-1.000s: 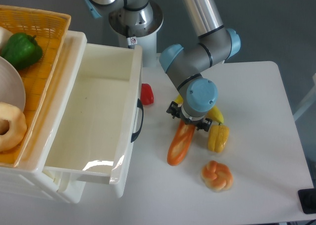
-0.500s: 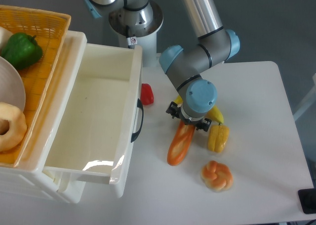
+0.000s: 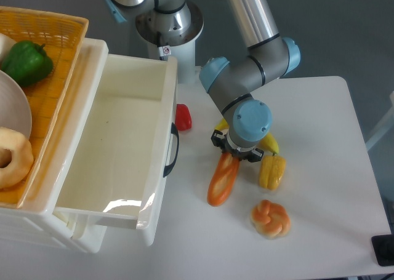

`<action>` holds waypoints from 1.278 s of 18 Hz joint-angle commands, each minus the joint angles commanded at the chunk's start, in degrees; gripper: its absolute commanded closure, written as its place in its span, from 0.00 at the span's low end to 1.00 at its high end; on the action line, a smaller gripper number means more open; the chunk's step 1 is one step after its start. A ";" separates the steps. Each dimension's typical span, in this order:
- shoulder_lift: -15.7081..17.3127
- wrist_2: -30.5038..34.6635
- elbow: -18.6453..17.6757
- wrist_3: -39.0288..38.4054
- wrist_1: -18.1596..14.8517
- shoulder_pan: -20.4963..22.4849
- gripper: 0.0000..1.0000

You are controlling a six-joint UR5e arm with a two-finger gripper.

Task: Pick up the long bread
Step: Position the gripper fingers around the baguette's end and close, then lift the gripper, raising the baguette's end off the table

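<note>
The long bread (image 3: 221, 180), an orange-brown toy baguette, lies on the white table pointing from upper right to lower left. My gripper (image 3: 234, 152) comes straight down over its upper end. The wrist hides that end and most of the fingers. The dark fingertips (image 3: 217, 139) show close against both sides of the bread, and the gripper is still closing on it.
A yellow bell pepper (image 3: 271, 171) lies just right of the bread, with a yellow piece (image 3: 271, 143) behind it. A knotted bun (image 3: 270, 218) sits in front. A red toy (image 3: 183, 117) is beside the open white drawer (image 3: 117, 151). The orange basket (image 3: 58, 43) holds a green pepper (image 3: 26, 61).
The fingertips have drawn closer together around the bread's upper end. The bread has shifted slightly to the left.
</note>
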 joint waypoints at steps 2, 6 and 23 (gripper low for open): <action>0.00 0.00 0.18 0.00 0.00 0.09 0.90; 0.00 0.09 1.23 -0.09 -0.44 0.00 1.00; 6.59 -5.96 11.43 -0.26 -7.30 0.09 1.00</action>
